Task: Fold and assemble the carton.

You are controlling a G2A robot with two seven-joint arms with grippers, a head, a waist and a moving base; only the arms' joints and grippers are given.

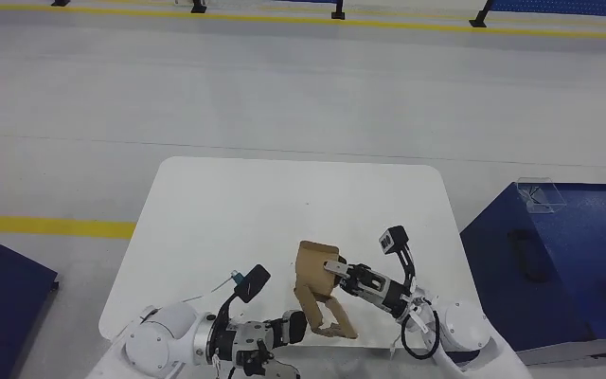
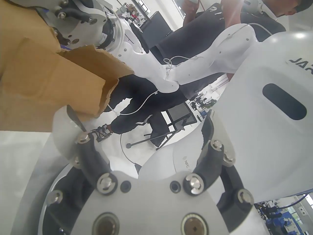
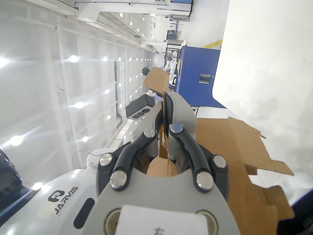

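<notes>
Top view shows the left gripper [image 1: 295,326] raised at the near edge of the white table [image 1: 284,199], just beside the near left side of the brown carton [image 1: 312,275]. In the left wrist view the left gripper [image 2: 138,123] is spread wide and holds nothing; one of its fingers [image 2: 71,119] lies close against the carton [image 2: 36,81], though contact cannot be judged. The carton hangs partly folded near the middle of the table's near edge, with its flaps loose. The right gripper [image 1: 333,269] reaches in from the right and is clenched on the edge of an upper panel, its fingers [image 3: 181,108] pinching cardboard. A white sticker [image 3: 161,221] on its base carries dark print, cut off and unreadable.
</notes>
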